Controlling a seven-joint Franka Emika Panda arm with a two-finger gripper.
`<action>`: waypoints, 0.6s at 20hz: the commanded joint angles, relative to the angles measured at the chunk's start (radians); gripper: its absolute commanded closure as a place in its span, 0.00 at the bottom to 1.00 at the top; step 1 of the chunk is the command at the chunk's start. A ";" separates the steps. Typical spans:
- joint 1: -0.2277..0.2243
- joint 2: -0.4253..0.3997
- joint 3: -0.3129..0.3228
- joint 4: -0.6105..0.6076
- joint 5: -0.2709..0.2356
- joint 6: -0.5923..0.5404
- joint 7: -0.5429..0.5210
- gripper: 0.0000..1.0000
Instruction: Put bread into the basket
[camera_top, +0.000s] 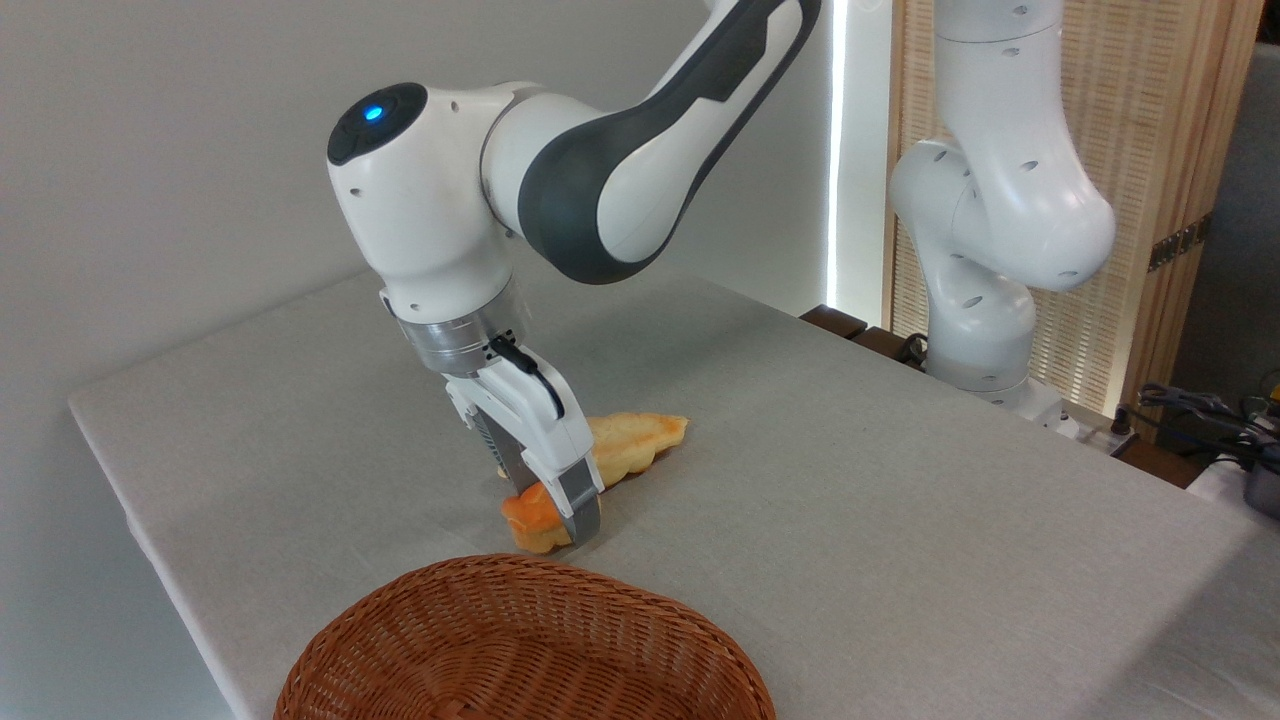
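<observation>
The bread (527, 520), a small orange-golden bun, sits low at the table surface just behind the basket's far rim. My gripper (553, 510) reaches down from the upper left and is open around the bun. The near finger (580, 505) covers the bun's right side, and the other finger is behind it. The bun is not gripped; it still rests on the cloth. The basket (520, 572), wide, round and reddish-brown wicker, stands at the front edge with nothing inside, directly in front of the bun.
A longer, paler yellow leaf-shaped loaf (640, 440) lies just behind and right of the gripper. The table (850, 480) wears a grey cloth. The arm's white base (985, 340) stands at the back right, with cables (1200, 405) at the far right edge.
</observation>
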 joint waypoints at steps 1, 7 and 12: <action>-0.005 0.016 -0.005 -0.002 -0.004 0.012 0.014 0.00; -0.005 0.019 -0.007 -0.002 -0.001 0.023 0.017 0.66; -0.005 0.019 -0.007 0.000 -0.001 0.026 0.017 0.68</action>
